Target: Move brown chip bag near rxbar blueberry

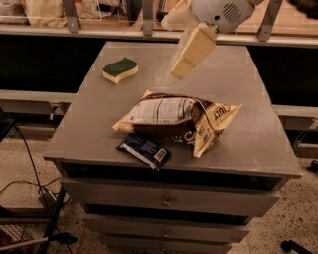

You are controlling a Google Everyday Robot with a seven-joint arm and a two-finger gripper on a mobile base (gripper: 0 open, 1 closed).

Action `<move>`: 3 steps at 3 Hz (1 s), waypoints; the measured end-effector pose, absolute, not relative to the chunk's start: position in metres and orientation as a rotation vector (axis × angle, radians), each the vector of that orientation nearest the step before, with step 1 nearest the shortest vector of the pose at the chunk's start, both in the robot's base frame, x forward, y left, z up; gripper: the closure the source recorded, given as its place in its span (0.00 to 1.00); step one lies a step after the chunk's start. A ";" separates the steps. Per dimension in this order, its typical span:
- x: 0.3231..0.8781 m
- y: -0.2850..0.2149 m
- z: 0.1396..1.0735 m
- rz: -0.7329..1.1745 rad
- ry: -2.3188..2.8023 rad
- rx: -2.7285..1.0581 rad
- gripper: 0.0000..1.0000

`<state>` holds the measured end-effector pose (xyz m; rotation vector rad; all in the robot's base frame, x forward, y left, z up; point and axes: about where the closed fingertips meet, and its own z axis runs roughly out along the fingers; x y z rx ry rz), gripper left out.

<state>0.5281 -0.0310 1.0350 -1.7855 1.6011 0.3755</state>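
Foil, wrinkled and creased, makes up the brown chip bag (174, 121), which lies on its side near the middle of the grey table (248, 99), white nutrition panel facing up and a cream-tan end with brown lettering folded over at its 3 o'clock side. Most of that lettering is bent out of sight. At 7 o'clock from the bag, just beside it, lies the rxbar blueberry (144, 150), a flat dark navy rectangle with a white barcode patch; whether the two touch is hard to make out, and the small print is unreadable. Well apart at 10 o'clock sits a green-topped yellow sponge (120, 69) with a wavy outline. The gripper (179, 72), a smooth cream block, hangs tilted in the air at 12 o'clock from the bag, holding nothing; it is fully open. Its round white arm housing (221, 12) is cut off by the top edge
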 end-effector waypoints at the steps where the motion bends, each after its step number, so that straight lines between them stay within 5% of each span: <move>1: 0.528 -0.038 1.033 0.371 1.620 -1.800 0.00; 3: 0.546 -0.133 1.020 0.295 1.874 -1.612 0.00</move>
